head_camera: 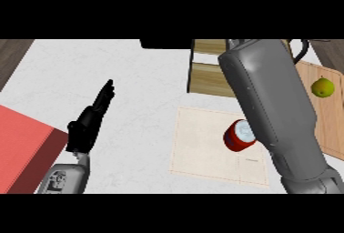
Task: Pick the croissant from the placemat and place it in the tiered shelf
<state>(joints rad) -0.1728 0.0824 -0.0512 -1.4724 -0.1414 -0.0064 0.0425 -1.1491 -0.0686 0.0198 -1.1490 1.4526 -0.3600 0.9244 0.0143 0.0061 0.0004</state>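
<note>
One red can (240, 135) on placemat (201, 145), shelf (208, 68) behind

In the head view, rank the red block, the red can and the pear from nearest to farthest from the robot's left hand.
From the left hand:
1. Red block, just to its left at the view's edge.
2. Red can, to its right on the placemat.
3. Pear, far right on the wooden board.

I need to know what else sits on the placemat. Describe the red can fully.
The red can is a short cylinder with a glossy red side and a pale, silvery top. It stands upright on the beige placemat, top facing up. The right forearm crosses over its right edge, hiding part of it.
</note>
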